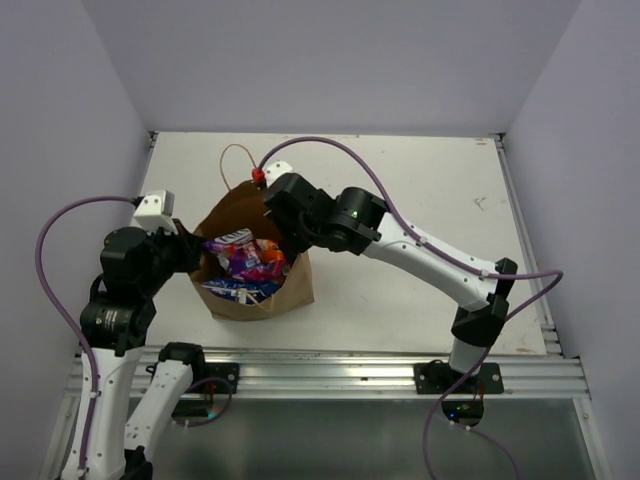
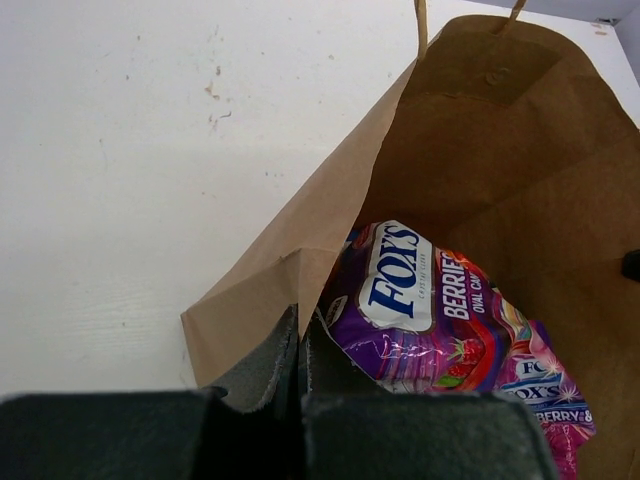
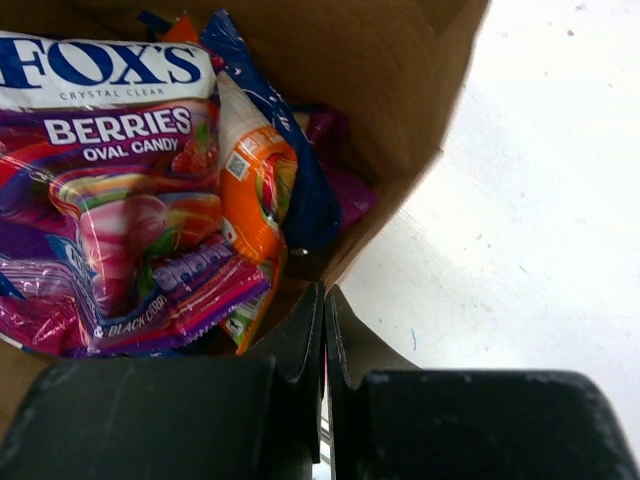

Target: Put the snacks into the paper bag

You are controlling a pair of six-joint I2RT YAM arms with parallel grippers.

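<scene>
Left gripper (image 2: 300, 325) and right gripper (image 3: 323, 295) each pinch shut on opposite rims of the creased brown kraft paper bag (image 2: 480, 180) between them, with glossy, crinkled snacks (image 3: 130, 200) piled inside.

Snacks (image 1: 243, 262) in paper bag (image 1: 290, 292) between left arm (image 1: 128, 272) and right arm (image 1: 425, 252)

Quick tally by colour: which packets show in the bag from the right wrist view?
purple packet: 1
orange packet: 1
dark blue packet: 1
magenta packet: 1
Total: 4 clear in the bag; more may hide.
</scene>
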